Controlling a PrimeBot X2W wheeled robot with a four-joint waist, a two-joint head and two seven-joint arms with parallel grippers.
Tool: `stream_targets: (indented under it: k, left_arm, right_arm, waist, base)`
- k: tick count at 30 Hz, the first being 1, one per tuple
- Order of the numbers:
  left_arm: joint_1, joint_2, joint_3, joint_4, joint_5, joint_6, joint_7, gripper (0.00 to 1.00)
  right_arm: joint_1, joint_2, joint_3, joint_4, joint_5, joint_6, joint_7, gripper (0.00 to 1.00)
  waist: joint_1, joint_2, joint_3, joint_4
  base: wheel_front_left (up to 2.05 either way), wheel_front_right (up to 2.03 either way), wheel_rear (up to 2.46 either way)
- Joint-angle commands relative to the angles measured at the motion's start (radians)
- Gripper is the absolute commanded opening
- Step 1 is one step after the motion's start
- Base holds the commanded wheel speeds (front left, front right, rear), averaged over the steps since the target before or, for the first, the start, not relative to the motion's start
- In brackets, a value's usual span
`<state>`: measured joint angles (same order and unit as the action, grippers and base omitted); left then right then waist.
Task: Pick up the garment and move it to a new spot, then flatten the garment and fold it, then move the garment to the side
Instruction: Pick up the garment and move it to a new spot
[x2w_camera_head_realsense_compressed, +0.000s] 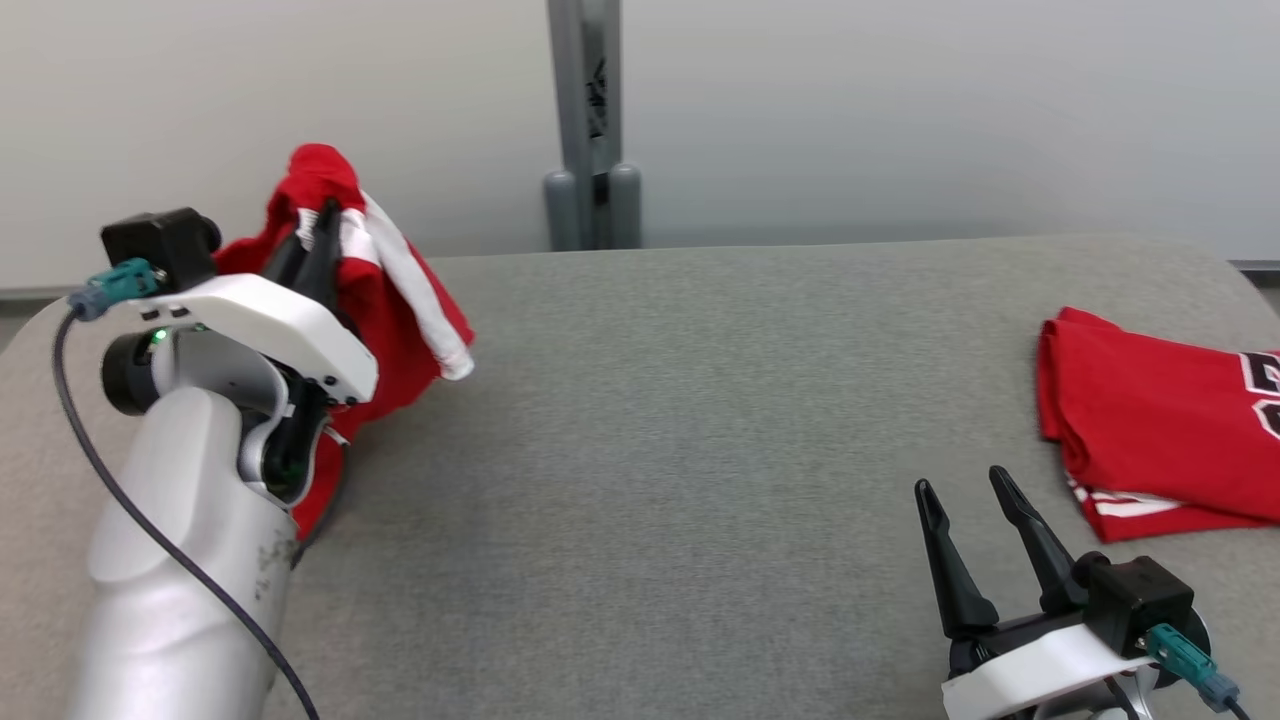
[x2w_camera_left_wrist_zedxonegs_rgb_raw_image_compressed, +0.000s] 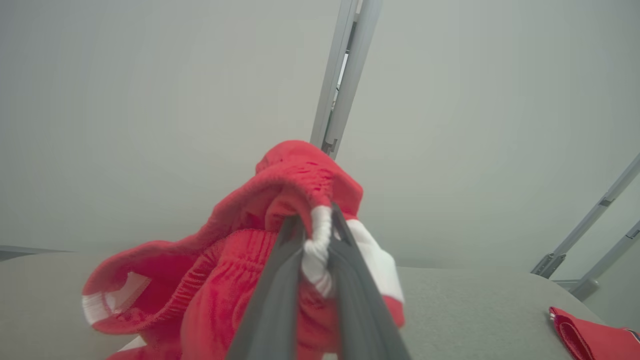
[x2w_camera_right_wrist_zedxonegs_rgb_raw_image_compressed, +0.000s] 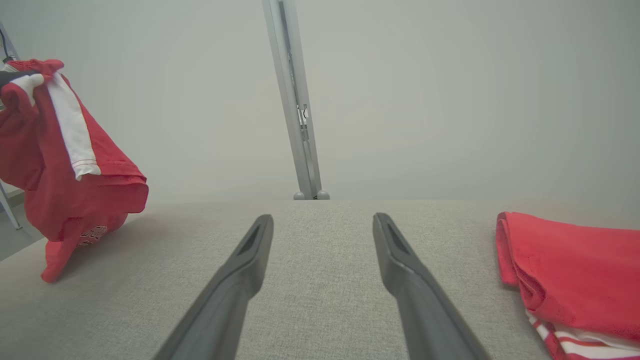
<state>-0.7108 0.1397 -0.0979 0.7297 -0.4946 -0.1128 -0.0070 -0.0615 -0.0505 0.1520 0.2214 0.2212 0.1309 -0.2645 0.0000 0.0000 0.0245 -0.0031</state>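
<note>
Grey fabric covers the table (x2w_camera_head_realsense_compressed: 650, 420), which runs up to a pale wall (x2w_camera_head_realsense_compressed: 900, 110) with a grey post (x2w_camera_head_realsense_compressed: 590, 120) standing behind its far edge. We find the left arm (x2w_camera_head_realsense_compressed: 190, 520) rising from the lower left of the head view. Its pale forearm slopes upward, the wrist is bent, and the fingers point up and away toward the wall. The left gripper (x2w_camera_head_realsense_compressed: 322, 222) is clenched on the garment (x2w_camera_head_realsense_compressed: 400, 300). In the left wrist view we see a bunched white strip (x2w_camera_left_wrist_zedxonegs_rgb_raw_image_compressed: 317, 245) pinched between the two dark fingers (x2w_camera_left_wrist_zedxonegs_rgb_raw_image_compressed: 272, 305).

The garment hangs from that grip over the left end of the table as a crumpled red bundle with a white band draped down its side. In the right wrist view its lowest fold reaches down to the table.

We find the right gripper (x2w_camera_head_realsense_compressed: 960, 480) low at the near right, fingers pointing up and away, jaws spread wide with nothing between them. It hovers above bare fabric. A folded shirt (x2w_camera_head_realsense_compressed: 1150, 420), red with striped trim, lies flat on the table just beyond it, at the right edge.
</note>
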Motion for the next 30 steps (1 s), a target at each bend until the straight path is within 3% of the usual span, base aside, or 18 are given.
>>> stream_targets:
  k: [1, 16, 30]
  left_arm:
    - [0.031, -0.007, -0.010, -0.043, -0.001, 0.010, 0.019, 0.00]
    - [0.212, -0.074, -0.105, -0.367, -0.051, 0.093, 0.159, 0.00]
    - [0.301, -0.073, -0.193, -0.347, 0.009, 0.138, 0.171, 0.00]
  right_arm:
    - [0.009, -0.003, -0.002, -0.003, 0.006, 0.000, -0.001, 1.00]
    - [0.005, -0.003, -0.002, -0.014, 0.020, 0.000, -0.001, 1.00]
    - [-0.019, -0.002, 0.011, -0.032, 0.051, 0.000, -0.001, 1.00]
  waist:
    - [0.0000, 0.0000, -0.018, -0.054]
    - [0.0000, 0.0000, -0.003, -0.257]
    - [0.0000, 0.0000, 0.102, -0.304]
  base:
    - [0.00, 0.00, 0.00]
    - [0.00, 0.00, 0.00]
    - [0.00, 0.00, 0.00]
